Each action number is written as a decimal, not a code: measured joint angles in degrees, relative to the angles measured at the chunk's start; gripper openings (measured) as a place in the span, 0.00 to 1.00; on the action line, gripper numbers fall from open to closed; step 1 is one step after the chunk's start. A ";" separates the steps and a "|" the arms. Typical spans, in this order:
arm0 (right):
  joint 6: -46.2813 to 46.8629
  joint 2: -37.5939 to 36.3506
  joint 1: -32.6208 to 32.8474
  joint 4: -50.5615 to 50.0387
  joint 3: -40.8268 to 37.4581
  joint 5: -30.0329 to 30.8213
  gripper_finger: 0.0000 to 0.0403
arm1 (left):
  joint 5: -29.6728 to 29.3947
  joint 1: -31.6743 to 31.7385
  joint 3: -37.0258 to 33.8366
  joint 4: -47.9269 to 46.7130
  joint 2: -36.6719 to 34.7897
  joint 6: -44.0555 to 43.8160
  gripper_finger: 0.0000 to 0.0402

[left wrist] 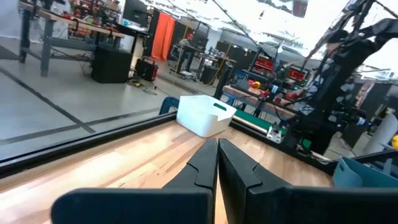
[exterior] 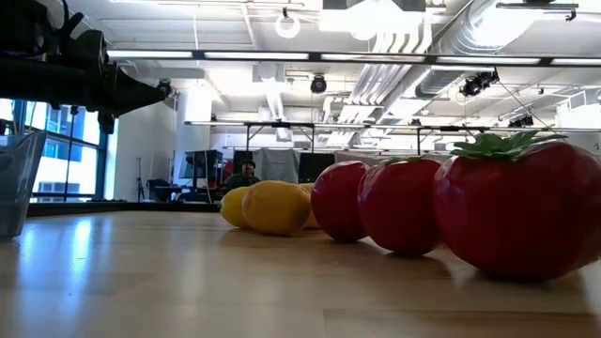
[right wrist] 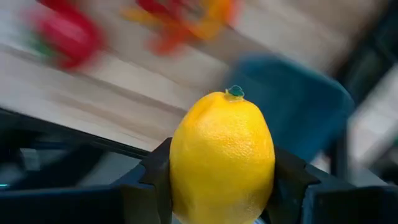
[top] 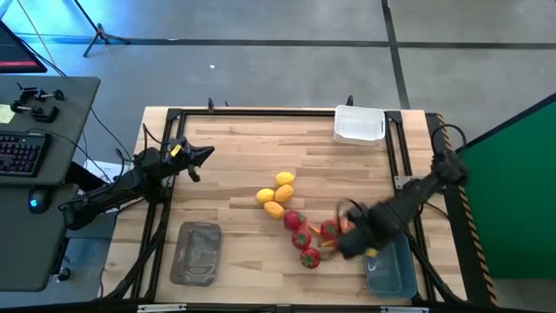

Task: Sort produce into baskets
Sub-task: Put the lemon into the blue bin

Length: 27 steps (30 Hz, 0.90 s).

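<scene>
Two or three yellow lemons lie mid-table, with several red fruits and orange-red peppers trailing toward the near right. The lemons and red fruits also show in the low view. My right gripper is shut on one lemon, held just above the far left corner of the blue basket. The white basket stands at the far edge and the grey tray at the near left. My left gripper waits shut over the table's left side. My right gripper pinches the lemon by its two opposite sides between the two fingers, about midway along its length. The fingers come from above, pointing steeply down. The lemon is lifted clear of the table, its green-tipped end pointing out beyond the fingertips.
A black frame runs around the wooden table top. A desk with a keyboard stands beyond the left edge. Bare wood lies between the grey tray and the produce.
</scene>
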 joint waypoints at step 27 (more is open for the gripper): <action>-17.12 -13.59 9.77 32.04 -44.81 -1.70 0.48 | -4.53 0.02 0.00 -1.02 2.18 3.15 0.00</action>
